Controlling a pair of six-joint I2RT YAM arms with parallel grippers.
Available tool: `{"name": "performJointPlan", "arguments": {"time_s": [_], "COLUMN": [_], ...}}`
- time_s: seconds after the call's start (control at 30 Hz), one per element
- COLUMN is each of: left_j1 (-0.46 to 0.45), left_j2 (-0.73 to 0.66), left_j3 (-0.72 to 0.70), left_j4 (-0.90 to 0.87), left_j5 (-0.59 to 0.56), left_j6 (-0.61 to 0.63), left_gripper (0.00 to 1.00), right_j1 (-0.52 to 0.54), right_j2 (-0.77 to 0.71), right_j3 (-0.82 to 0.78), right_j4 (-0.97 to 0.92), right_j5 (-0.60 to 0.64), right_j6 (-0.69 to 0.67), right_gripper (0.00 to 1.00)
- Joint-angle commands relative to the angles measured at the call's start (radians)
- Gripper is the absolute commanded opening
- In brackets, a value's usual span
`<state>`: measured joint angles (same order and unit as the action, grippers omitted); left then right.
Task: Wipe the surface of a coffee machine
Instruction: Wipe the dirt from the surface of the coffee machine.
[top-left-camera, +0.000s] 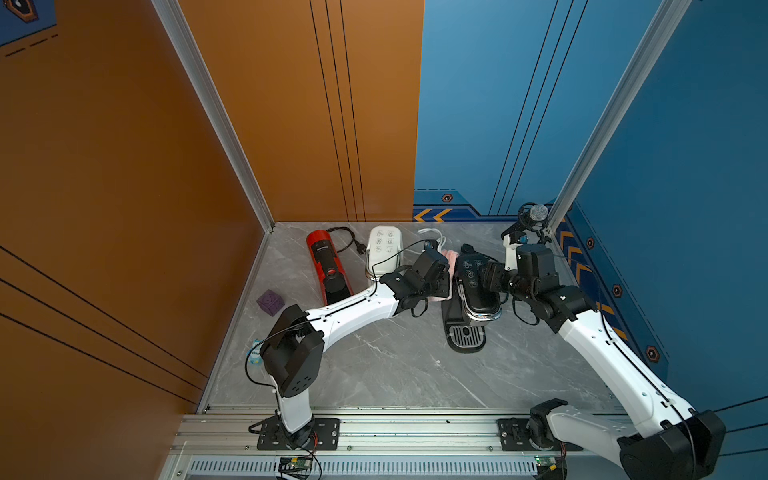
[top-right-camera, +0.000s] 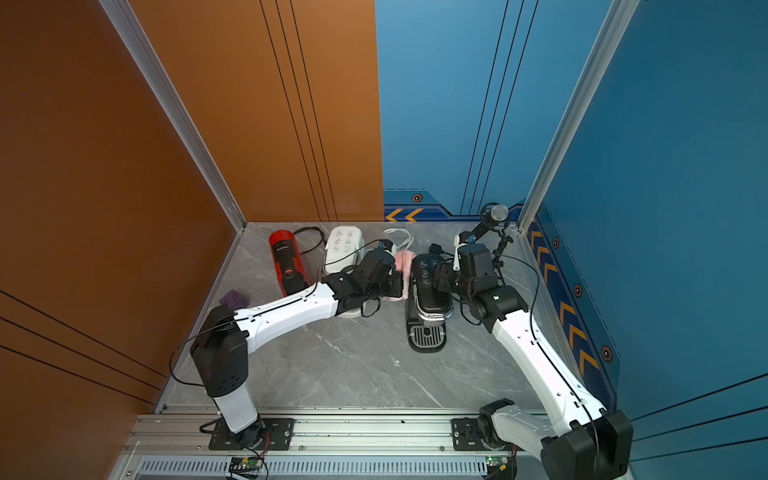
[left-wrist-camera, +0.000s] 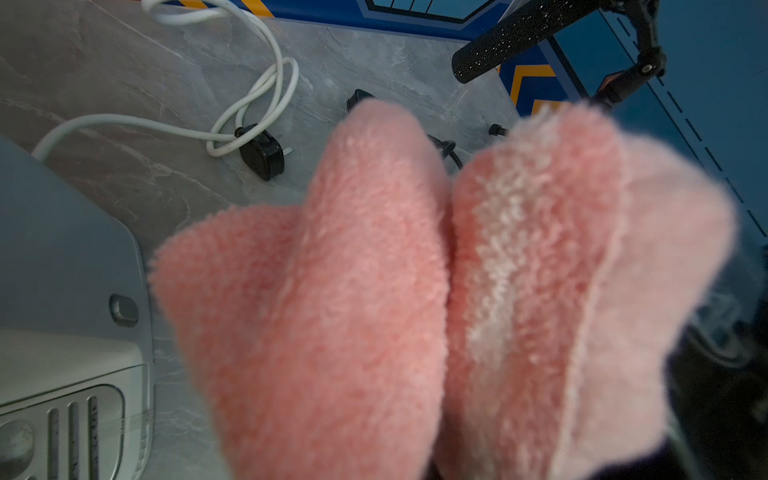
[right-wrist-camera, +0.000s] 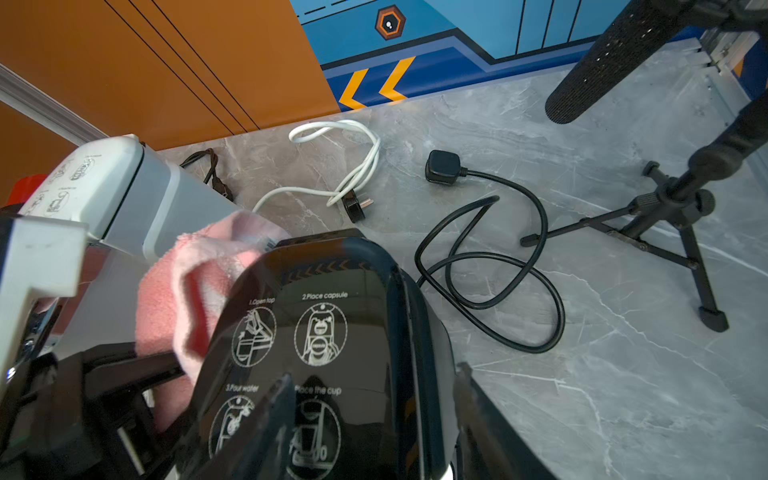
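A glossy black coffee machine (top-left-camera: 478, 295) (top-right-camera: 432, 297) stands right of the middle, its lid printed with white instruction icons (right-wrist-camera: 320, 332). My left gripper (top-left-camera: 442, 282) (top-right-camera: 397, 284) is shut on a fluffy pink cloth (left-wrist-camera: 374, 291) (top-left-camera: 448, 254), which lies bunched against the machine's left side (right-wrist-camera: 178, 299). The cloth hides the left fingers in the left wrist view. My right gripper (top-left-camera: 492, 276) (right-wrist-camera: 374, 374) reaches in from the right. Its fingers stand apart astride the lid's right edge, one over the lid, one by the side wall. Whether they press on it does not show.
A white coffee machine (top-left-camera: 384, 249) and a red one (top-left-camera: 328, 266) stand at the back left, close to the left arm. A purple cube (top-left-camera: 270, 302) lies near the orange wall. A microphone on a tripod (top-left-camera: 536, 214) fills the back right corner. White cord (right-wrist-camera: 345, 166) and black cord (right-wrist-camera: 490, 266) trail behind.
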<state>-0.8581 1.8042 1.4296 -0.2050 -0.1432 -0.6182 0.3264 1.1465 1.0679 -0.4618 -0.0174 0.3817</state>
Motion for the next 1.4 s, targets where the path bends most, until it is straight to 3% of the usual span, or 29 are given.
{"name": "performJointPlan", "arguments": {"time_s": [0.0,0.47,0.97,1.37], "left_j1": [-0.034,-0.118,-0.074,-0.078], "left_j2": [0.031,0.141,-0.189,-0.124], "left_j3": [-0.044,-0.171,-0.121,-0.227], "left_j4": [0.079,0.189,0.136,0.192], "left_j5": [0.012,-0.021,0.009,-0.005], "left_j6": [-0.029,-0.118,-0.018,-0.075], "left_gripper": [0.0,0.0,0.0,0.0], "right_j1": [0.007,0.013,0.013,0.013], "right_j2": [0.02,0.01,-0.009,-0.015], "right_j3": [-0.04,-0.039,-0.057,-0.01], "right_j4": [-0.065,-0.07,-0.083,-0.128], "right_j5": [-0.016,-0.027,-0.021,0.005], "right_j6": [-0.006,0.001,0.015,0.026], "right_gripper": [0.6,0.6,0.6,0.63]}}
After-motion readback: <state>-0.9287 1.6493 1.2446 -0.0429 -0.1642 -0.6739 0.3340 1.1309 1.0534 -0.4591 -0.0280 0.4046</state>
